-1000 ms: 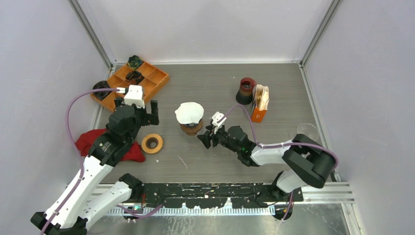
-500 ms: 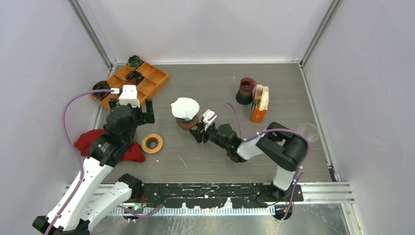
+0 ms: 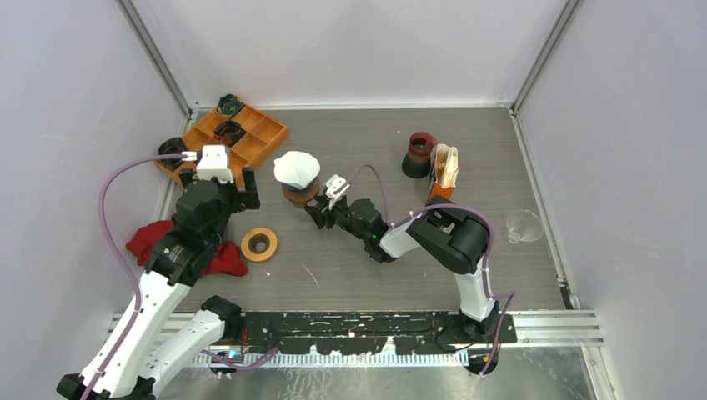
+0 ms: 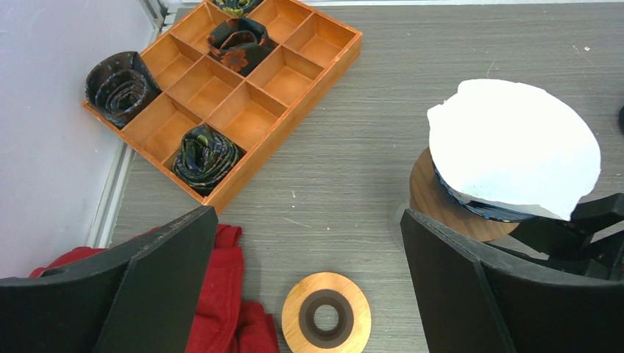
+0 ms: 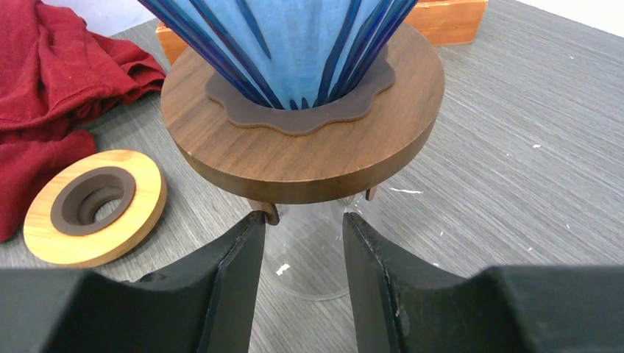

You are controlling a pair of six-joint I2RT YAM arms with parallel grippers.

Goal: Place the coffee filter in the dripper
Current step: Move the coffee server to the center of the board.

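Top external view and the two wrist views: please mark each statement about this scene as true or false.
1. The white coffee filter covers the top of the blue dripper. True.
2. The left hand holds the red cloth. False: this hand is open and empty, and the cloth lies on the table.
3. The fingers of the right hand stand on either side of the clear glass base under the wooden collar. True.
4. All compartments of the orange tray are empty. False: several hold rolled patterned fabric.
5. The wooden ring lies flat beside the red cloth. True.
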